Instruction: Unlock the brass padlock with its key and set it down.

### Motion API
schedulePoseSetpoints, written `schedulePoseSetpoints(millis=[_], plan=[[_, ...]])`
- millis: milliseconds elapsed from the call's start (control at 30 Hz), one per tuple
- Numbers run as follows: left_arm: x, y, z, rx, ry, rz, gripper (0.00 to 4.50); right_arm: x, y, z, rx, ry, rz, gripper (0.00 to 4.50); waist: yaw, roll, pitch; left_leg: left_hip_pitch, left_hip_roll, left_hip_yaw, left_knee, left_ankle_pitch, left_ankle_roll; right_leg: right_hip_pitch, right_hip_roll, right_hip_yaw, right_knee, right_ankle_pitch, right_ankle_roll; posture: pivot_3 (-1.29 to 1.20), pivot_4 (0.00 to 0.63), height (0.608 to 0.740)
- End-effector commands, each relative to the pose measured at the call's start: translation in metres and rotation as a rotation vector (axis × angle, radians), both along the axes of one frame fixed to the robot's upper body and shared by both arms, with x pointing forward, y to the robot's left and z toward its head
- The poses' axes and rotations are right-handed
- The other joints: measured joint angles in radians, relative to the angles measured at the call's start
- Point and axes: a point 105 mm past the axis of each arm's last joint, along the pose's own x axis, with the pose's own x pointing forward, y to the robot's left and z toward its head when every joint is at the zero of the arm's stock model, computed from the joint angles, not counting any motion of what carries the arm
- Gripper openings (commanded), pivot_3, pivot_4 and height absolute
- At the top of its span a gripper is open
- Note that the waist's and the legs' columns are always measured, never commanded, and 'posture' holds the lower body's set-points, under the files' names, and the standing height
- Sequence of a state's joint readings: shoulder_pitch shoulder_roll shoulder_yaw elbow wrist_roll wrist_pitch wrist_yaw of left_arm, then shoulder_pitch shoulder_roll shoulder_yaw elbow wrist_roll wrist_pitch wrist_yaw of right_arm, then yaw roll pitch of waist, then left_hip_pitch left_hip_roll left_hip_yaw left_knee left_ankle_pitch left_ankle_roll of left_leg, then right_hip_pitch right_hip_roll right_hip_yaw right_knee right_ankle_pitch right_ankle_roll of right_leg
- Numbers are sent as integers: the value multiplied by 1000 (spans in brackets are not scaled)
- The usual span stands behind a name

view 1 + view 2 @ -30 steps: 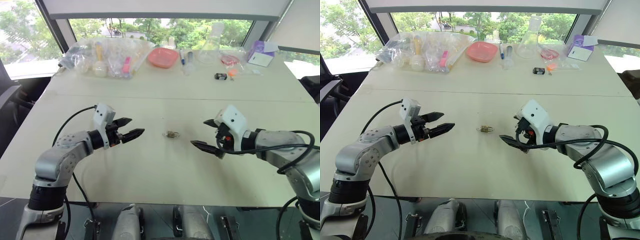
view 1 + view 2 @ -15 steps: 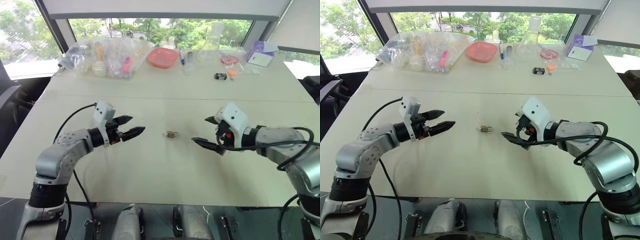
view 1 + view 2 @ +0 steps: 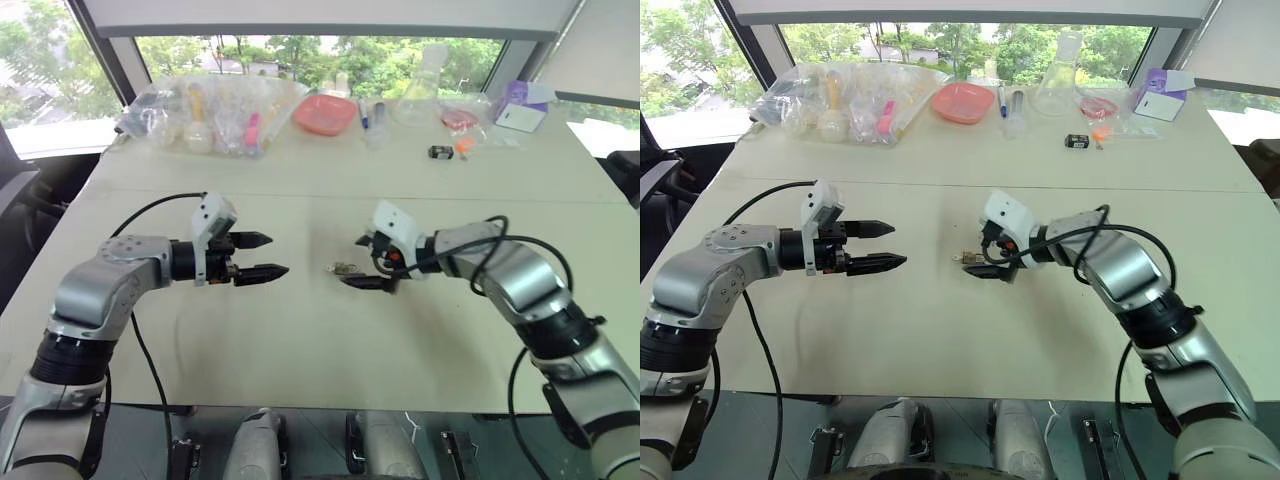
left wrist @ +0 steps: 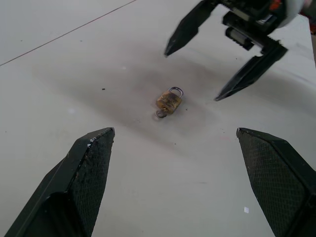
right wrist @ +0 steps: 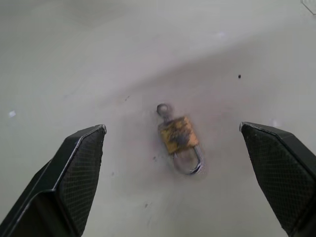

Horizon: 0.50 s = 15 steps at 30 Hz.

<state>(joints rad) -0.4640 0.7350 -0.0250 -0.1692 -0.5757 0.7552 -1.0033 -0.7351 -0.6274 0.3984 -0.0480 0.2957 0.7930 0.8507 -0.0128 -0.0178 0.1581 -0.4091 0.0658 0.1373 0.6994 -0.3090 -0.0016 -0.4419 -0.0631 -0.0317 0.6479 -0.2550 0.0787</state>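
- brass padlock (image 5: pixel 179 135) lies flat on the pale table (image 3: pixel 300 330), mid-table, nothing gripping it; silvery shackle (image 5: pixel 190 163) at one end, small ring-like bit (key?) (image 5: pixel 162 107) at the other, cannot tell for sure
- padlock face is worn, no brand or writing readable
- right gripper (image 3: pixel 980 257) is spread wide, hanging just right of the padlock, fingertips close to it but not touching; padlock sits between its two fingers in the right wrist view
- left gripper (image 3: pixel 268 256) also spread wide, empty, well left of the padlock, pointing toward it
- far edge of table: clear plastic bags (image 3: pixel 215 115) at left, pink tray (image 3: pixel 325 114), glass flask (image 3: pixel 420 95), purple-white box (image 3: pixel 522 106), small black-and-orange object (image 3: pixel 443 152); no labels legible on any
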Motion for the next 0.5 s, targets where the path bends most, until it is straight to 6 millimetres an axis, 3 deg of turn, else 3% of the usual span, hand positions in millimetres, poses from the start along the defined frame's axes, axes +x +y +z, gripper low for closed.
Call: schedulePoseSetpoints(millis=[33, 433, 500], plan=[[-4, -1, 4, 4, -35, 1, 4094, 11, 2, -2, -24, -29, 17, 4500, 0, 0, 0, 0, 0, 0, 0, 0, 0, 0, 0, 0, 0, 0, 0, 0, 150, 733], [-5, -4, -2, -11, -34, 47, 4094, 14, 4, -35, -111, 11, 89, 4500, 0, 0, 0, 0, 0, 0, 0, 0, -1, 0, 0, 0, 1, 0, 0, 0, 150, 733], [-4, -5, -2, -11, -35, 47, 4131, 17, 7, -39, -117, 11, 90, 3689, -3, 0, 0, 1, 0, 0, 0, 0, -1, 0, 0, 0, 1, 0, 0, 0, 150, 733]])
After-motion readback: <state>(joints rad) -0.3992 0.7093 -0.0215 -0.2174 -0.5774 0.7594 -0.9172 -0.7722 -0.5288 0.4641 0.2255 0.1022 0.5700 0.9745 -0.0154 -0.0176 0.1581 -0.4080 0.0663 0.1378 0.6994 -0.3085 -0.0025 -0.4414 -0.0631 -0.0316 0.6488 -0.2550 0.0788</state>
